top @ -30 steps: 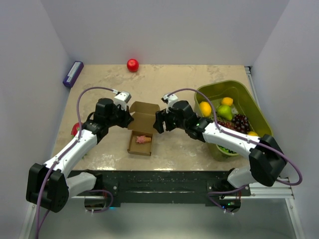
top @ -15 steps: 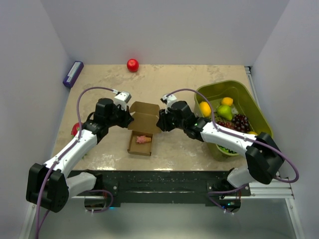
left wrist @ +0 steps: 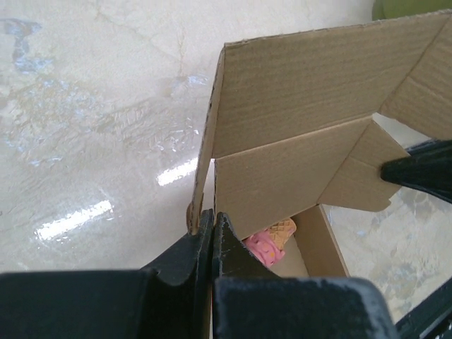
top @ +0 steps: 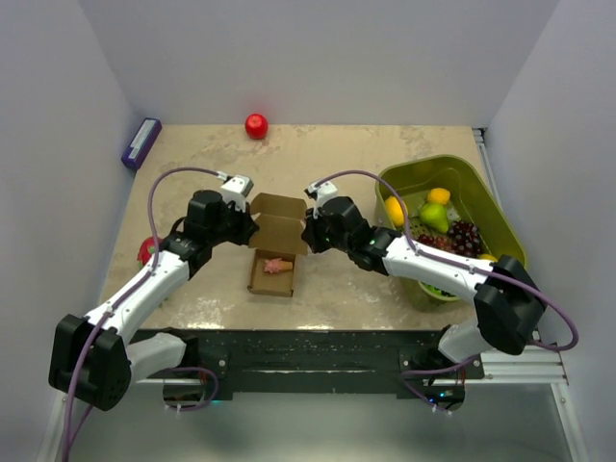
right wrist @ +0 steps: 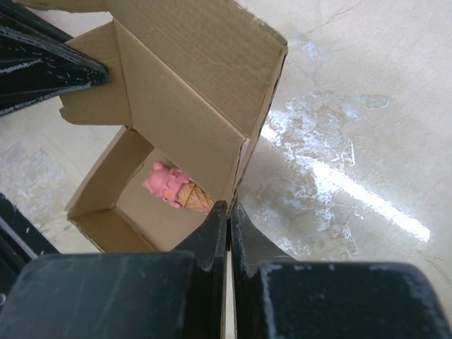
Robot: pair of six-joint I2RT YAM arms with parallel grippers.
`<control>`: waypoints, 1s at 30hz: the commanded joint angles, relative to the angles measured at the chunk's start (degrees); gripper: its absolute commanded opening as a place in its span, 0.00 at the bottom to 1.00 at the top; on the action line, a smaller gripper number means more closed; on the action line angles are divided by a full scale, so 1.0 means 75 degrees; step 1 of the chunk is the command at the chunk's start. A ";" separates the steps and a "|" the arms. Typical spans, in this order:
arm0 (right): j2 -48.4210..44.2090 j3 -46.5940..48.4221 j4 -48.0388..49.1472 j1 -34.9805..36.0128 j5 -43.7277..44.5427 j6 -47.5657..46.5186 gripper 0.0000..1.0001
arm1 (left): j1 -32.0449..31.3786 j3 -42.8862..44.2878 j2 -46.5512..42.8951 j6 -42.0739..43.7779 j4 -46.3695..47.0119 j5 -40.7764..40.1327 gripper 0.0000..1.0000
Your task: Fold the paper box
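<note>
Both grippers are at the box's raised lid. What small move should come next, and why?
Probably swing the lid down toward the arms over the open paper box. The left gripper and right gripper each pinch a side edge of it, it stands upright, and the toy ice cream cone already lies inside.

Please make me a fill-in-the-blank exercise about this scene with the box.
Inside the small brown cardboard box lies a ____ toy ice-cream cone. The box's lid stands ____. The left pincer is ____ on the lid's side edge. The oval green plastic basket holds ____.
Missing: pink; open; shut; fruit.
</note>
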 commanded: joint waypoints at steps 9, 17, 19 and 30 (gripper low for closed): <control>-0.0093 0.1020 -0.0392 0.0256 0.3223 0.0042 0.00 | -0.2053 0.0769 0.1030 -0.0542 0.2188 -0.2715 0.00; 0.0000 0.0797 0.0437 0.0256 0.4290 0.0346 0.00 | -0.2757 0.0687 0.1640 -0.0799 0.3500 -0.4109 0.00; 0.0023 0.0680 0.0603 0.0244 0.4407 0.0440 0.00 | -0.2921 0.0687 0.1910 -0.0811 0.3700 -0.4356 0.00; 0.0047 -0.0503 0.1764 0.0361 0.4911 0.1014 0.00 | -0.3718 0.0113 0.2684 -0.0952 0.5306 -0.6102 0.00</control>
